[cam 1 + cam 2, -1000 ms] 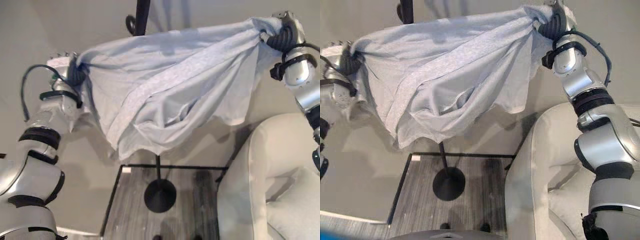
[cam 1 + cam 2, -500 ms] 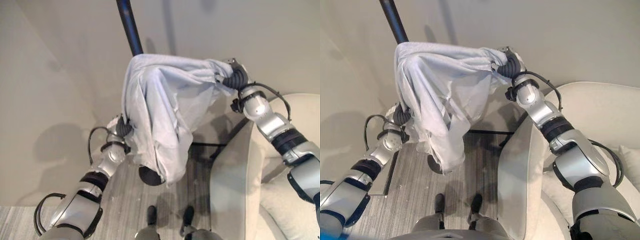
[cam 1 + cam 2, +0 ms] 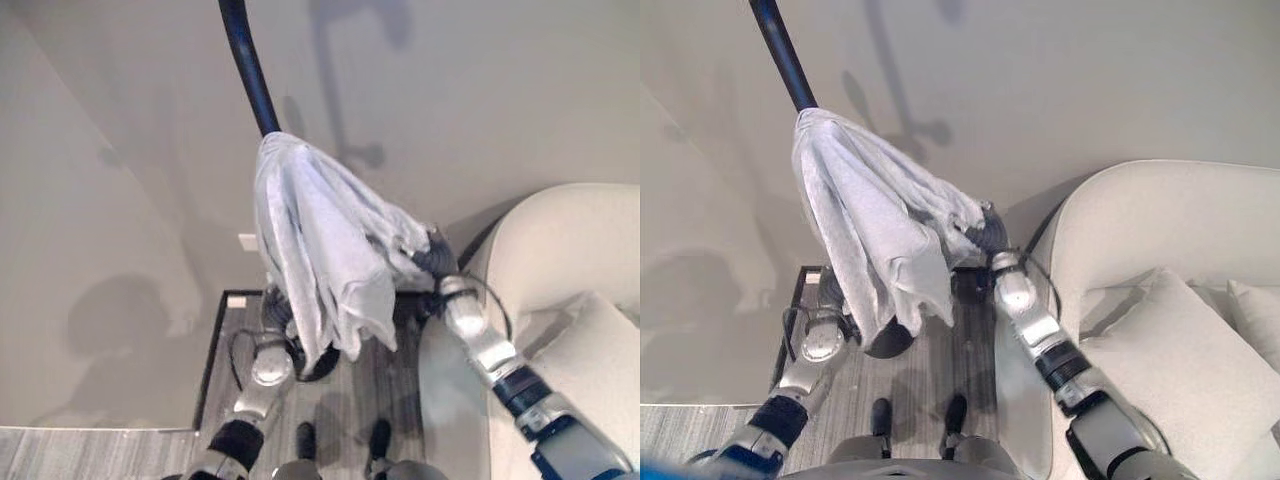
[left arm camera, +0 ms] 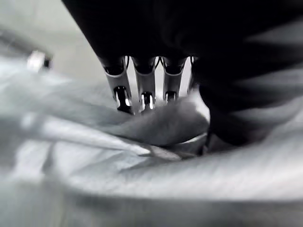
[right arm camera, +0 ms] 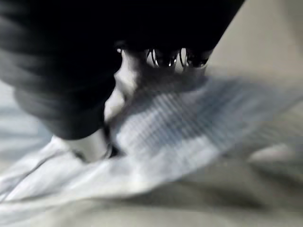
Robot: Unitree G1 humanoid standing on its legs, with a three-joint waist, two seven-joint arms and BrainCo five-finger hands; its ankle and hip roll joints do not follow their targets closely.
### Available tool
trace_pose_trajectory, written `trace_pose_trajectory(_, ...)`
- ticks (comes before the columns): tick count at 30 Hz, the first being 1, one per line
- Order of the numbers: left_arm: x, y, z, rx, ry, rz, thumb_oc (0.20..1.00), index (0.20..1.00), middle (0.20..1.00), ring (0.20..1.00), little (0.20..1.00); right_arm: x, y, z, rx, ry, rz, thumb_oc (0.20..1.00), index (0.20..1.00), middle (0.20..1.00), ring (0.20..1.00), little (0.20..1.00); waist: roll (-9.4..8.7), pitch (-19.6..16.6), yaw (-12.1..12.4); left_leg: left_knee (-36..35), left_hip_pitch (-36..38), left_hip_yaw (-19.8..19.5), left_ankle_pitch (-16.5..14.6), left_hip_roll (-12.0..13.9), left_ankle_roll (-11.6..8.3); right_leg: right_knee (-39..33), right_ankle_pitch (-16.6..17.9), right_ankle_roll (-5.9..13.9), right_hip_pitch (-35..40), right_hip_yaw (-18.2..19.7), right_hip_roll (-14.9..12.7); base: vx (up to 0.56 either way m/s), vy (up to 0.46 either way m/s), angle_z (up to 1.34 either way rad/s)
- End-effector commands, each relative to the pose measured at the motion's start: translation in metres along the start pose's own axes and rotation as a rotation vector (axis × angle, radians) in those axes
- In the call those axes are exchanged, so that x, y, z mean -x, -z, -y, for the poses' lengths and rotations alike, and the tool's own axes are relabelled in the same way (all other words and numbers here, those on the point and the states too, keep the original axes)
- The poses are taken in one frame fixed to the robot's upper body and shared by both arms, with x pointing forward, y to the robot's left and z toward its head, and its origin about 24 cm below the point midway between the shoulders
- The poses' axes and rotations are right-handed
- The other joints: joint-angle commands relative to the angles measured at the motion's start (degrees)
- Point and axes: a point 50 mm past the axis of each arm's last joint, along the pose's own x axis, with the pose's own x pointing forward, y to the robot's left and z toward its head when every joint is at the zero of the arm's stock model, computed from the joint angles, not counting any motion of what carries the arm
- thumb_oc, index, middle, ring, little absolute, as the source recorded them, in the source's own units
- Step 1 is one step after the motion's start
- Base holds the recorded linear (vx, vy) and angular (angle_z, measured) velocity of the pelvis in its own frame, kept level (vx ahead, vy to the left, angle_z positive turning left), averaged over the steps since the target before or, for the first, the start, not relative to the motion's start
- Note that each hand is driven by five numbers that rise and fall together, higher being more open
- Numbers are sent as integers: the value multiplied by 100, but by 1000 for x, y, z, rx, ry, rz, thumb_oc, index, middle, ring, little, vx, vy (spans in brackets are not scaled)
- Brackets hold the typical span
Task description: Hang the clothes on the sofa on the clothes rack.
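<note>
The pale blue garment (image 3: 320, 270) now drapes partway down the dark clothes rack pole (image 3: 248, 65), hanging in narrow folds where a second ago it was stretched wide between raised arms. Both arms have dropped. The right hand (image 3: 985, 238) still pinches its right edge; the left hand (image 4: 147, 90) curls into the cloth low on the left. Judging by this, only letting go remains, with the sofa (image 3: 1160, 250) at right

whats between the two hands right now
The light blue garment, draped from the rack pole, hangs between the left hand and right hand, in both eye views.
</note>
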Motion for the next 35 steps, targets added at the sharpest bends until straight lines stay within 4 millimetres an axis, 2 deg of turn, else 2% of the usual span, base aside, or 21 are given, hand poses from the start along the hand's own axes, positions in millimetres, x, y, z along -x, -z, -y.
trace_pose_trajectory(1, -1, -2, -7, 63, 40, 9, 1000, 1000, 1000, 1000, 1000, 0, 2, 13, -57, 32, -9, 1000, 1000, 1000, 1000, 1000, -27, -502, 50, 25, -87, 27, -61, 183, -73, 57, -381, 408, 156, 163, -395, 54, -10, 2)
trace_pose_trajectory(6, 15, 31, -37, 69, -78, -125, 1000, 1000, 1000, 1000, 1000, 11, 20, 30, -36, 99, -82, 1000, 1000, 1000, 1000, 1000, 87, -631, 90, 25, 69, 81, -105, 168, -80, 57, -422, 431, 295, 131, -408, 41, -11, -1)
trace_pose_trajectory(7, 22, 46, -53, 61, -144, -181, 1000, 1000, 1000, 1000, 1000, 18, 28, 39, -15, 127, -117, 1000, 1000, 1000, 1000, 1000, 120, -676, 108, 25, 137, 120, -119, 170, -82, 57, -425, 438, 340, 128, -415, 23, -10, -4)
trace_pose_trajectory(12, 38, 65, -69, 49, -199, -260, 1000, 1000, 1000, 1000, 1000, 31, 42, 54, 3, 180, -170, 1000, 1000, 1000, 1000, 1000, 148, -742, 122, 25, 225, 148, -145, 158, -79, 57, -437, 458, 421, 95, -429, 15, -2, -1)
trace_pose_trajectory(15, 62, 92, -91, 87, -277, -385, 1000, 1000, 1000, 1000, 1000, 56, 59, 86, -58, 362, -231, 1000, 1000, 1000, 1000, 1000, 152, -805, 95, 25, 346, 149, -187, 146, -68, 57, -464, 467, 552, 54, -445, 0, 0, 0)
trace_pose_trajectory(16, 61, 92, -91, 87, -276, -384, 1000, 1000, 1000, 1000, 1000, 56, 59, 86, -58, 362, -231, 1000, 1000, 1000, 1000, 1000, 149, -822, 95, 25, 323, 149, -177, 144, -67, 57, -457, 465, 529, 55, -446, 10, -5, -4)
trace_pose_trajectory(17, 68, 98, -95, 124, -290, -418, 1000, 1000, 1000, 1000, 1000, 66, 65, 95, -88, 431, -255, 1000, 1000, 1000, 1000, 1000, 160, -813, 80, 25, 367, 149, -193, 142, -65, 57, -469, 466, 574, 53, -441, 3, 0, -6)
trace_pose_trajectory(18, 79, 109, -104, 168, -332, -474, 1000, 1000, 1000, 1000, 1000, 85, 79, 109, -172, 560, -303, 1000, 1000, 1000, 1000, 1000, 168, -840, 51, 25, 391, 141, -201, 144, -57, 57, -474, 463, 599, 43, -440, 6, 1, -5)
trace_pose_trajectory(19, 79, 109, -104, 168, -332, -474, 1000, 1000, 1000, 1000, 1000, 85, 79, 109, -172, 560, -303, 1000, 1000, 1000, 1000, 1000, 168, -845, 50, 25, 386, 141, -200, 144, -57, 57, -473, 463, 594, 43, -440, 20, -3, -3)
trace_pose_trajectory(20, 92, 122, -109, 217, -391, -537, 1000, 1000, 1000, 1000, 1000, 106, 96, 117, -318, 707, -344, 1000, 1000, 1000, 1000, 1000, 177, -843, 18, 25, 466, 131, -248, 148, -52, 57, -502, 462, 670, 50, -431, 0, 0, 0)
trace_pose_trajectory(21, 98, 128, -111, 238, -406, -568, 1000, 1000, 1000, 1000, 1000, 116, 102, 121, -381, 770, -355, 1000, 1000, 1000, 1000, 1000, 178, -861, -4, 25, 472, 127, -254, 143, -45, 57, -502, 460, 672, 66, -427, 22, -4, -3)
trace_pose_trajectory(22, 98, 128, -111, 238, -406, -568, 1000, 1000, 1000, 1000, 1000, 116, 102, 121, -381, 770, -355, 1000, 1000, 1000, 1000, 1000, 178, -865, -4, 25, 467, 127, -253, 143, -45, 57, -501, 460, 667, 67, -427, 15, -2, -9)
trace_pose_trajectory(25, 118, 143, -122, 277, -494, -644, 1000, 1000, 1000, 1000, 1000, 158, 128, 127, -476, 960, -452, 1000, 1000, 1000, 1000, 1000, 181, -878, -65, 25, 527, 109, -282, 138, -47, 57, -530, 451, 725, 94, -412, 17, -6, -19)
trace_pose_trajectory(26, 129, 151, -124, 320, -541, -684, 1000, 1000, 1000, 1000, 1000, 181, 146, 125, -549, 1057, -537, 1000, 1000, 1000, 1000, 1000, 180, -888, -84, 28, 551, 87, -294, 125, -48, 57, -545, 440, 756, 98, -400, 0, 0, 0)
trace_pose_trajectory(28, 134, 155, -125, 331, -562, -710, 1000, 1000, 1000, 1000, 1000, 195, 156, 123, -612, 1136, -579, 1000, 1000, 1000, 1000, 1000, 180, -899, -93, 28, 565, 77, -304, 124, -50, 57, -550, 438, 768, 101, -397, 7, 1, 2)
trace_pose_trajectory(29, 134, 155, -125, 331, -561, -709, 1000, 1000, 1000, 1000, 1000, 195, 156, 123, -612, 1136, -578, 1000, 1000, 1000, 1000, 1000, 180, -902, -93, 27, 560, 77, -302, 123, -49, 57, -549, 437, 762, 102, -397, 0, 0, 0)
trace_pose_trajectory(30, 143, 161, -126, 350, -590, -752, 1000, 1000, 1000, 1000, 1000, 222, 172, 115, -754, 1255, -646, 1000, 1000, 1000, 1000, 1000, 182, -909, -110, 27, 581, 65, -322, 121, -54, 57, -560, 431, 777, 113, -385, 0, 0, 0)
trace_pose_trajectory(31, 147, 164, -126, 363, -596, -773, 1000, 1000, 1000, 1000, 1000, 236, 180, 109, -810, 1310, -696, 1000, 1000, 1000, 1000, 1000, 184, -911, -118, 26, 592, 62, -329, 118, -56, 57, -565, 428, 785, 120, -378, 37, 12, 1)
trace_pose_trajectory(32, 156, 170, -122, 377, -594, -819, 1000, 1000, 1000, 1000, 1000, 267, 191, 95, -907, 1416, -797, 1000, 1000, 1000, 1000, 1000, 195, -923, -142, 35, 630, 58, -369, 124, -65, 57, -589, 430, 826, 128, -365, 31, 16, 1)
trace_pose_trajectory(34, 161, 175, -117, 366, -563, -871, 1000, 1000, 1000, 1000, 1000, 296, 196, 84, -968, 1535, -889, 1000, 1000, 1000, 1000, 1000, 231, -935, -180, 29, 633, 56, -376, 128, -69, 57, -601, 428, 828, 134, -359, 0, 0, 0)
trace_pose_trajectory(35, 161, 175, -117, 366, -562, -870, 1000, 1000, 1000, 1000, 1000, 296, 196, 84, -970, 1535, -887, 1000, 1000, 1000, 1000, 1000, 229, -933, -175, 25, 616, 58, -346, 124, -65, 57, -581, 423, 810, 132, -362, 0, 0, 0)
